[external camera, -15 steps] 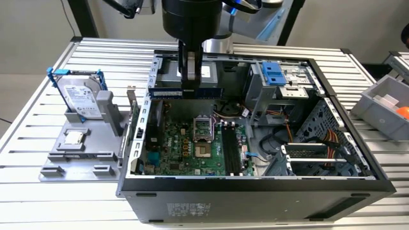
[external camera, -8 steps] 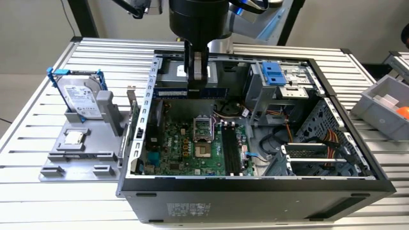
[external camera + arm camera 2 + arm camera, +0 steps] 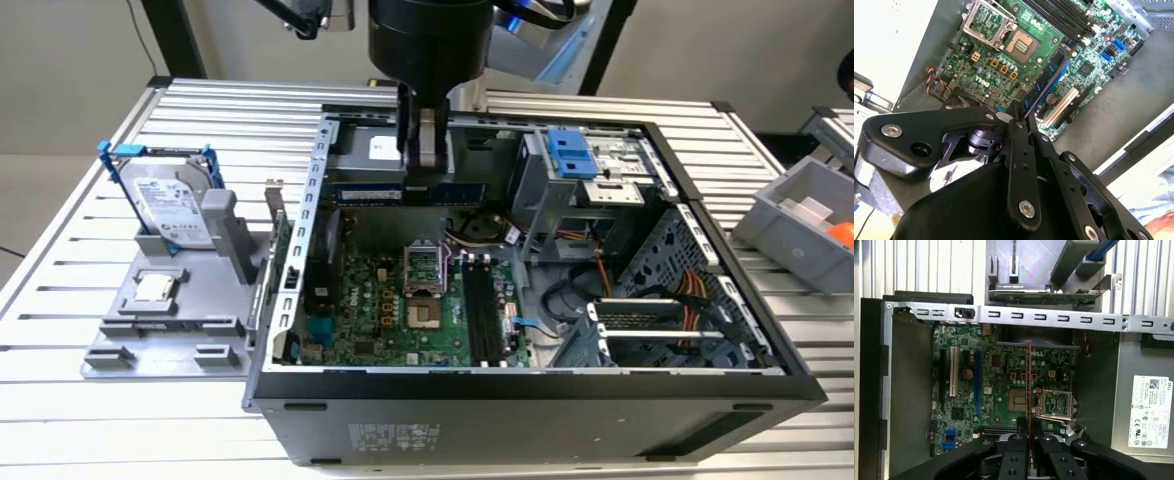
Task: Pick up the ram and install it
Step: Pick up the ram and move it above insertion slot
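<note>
The ram [image 3: 380,192] is grasped by the gripper [image 3: 427,182], which is clenched on it. The stick is held on its edge, with its long side level. In the exterior view it is seen in the air over the far part of the open computer case [image 3: 534,405], above the motherboard [image 3: 387,310] and apart from it. The black memory slots [image 3: 481,310] are found nearer, and the ram is turned across their direction. In the first wrist view the ram is seen edge-on, as a thin line that comes out between the black fingers [image 3: 1015,457]. At the exterior view's left a hard drive [image 3: 167,200] in a blue frame is stood upright in a grey holder [image 3: 160,330] on the slatted surface [image 3: 80,440], beside the case
</note>
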Motion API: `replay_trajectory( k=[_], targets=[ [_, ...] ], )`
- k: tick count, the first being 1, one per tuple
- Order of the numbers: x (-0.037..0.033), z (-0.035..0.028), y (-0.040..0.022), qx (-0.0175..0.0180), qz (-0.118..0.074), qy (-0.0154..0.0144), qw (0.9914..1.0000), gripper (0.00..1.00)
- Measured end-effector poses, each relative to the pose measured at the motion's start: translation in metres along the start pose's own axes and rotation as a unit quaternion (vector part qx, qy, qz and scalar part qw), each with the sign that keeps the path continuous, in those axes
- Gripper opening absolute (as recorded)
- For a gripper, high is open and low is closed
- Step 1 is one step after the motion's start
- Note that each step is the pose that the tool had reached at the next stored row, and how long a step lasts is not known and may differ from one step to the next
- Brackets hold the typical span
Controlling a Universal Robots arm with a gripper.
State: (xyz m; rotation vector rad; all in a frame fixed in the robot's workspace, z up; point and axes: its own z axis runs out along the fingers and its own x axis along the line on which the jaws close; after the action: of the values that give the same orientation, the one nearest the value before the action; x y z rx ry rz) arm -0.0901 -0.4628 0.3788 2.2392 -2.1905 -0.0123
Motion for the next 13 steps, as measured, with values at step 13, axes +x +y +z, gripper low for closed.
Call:
replay_trajectory(
  k=[13],
  targets=[
    [-0.0004, -0.0002, -0.0169, 0.0, 0.0, 0.0, 1.0, 0.0]
  ],
)
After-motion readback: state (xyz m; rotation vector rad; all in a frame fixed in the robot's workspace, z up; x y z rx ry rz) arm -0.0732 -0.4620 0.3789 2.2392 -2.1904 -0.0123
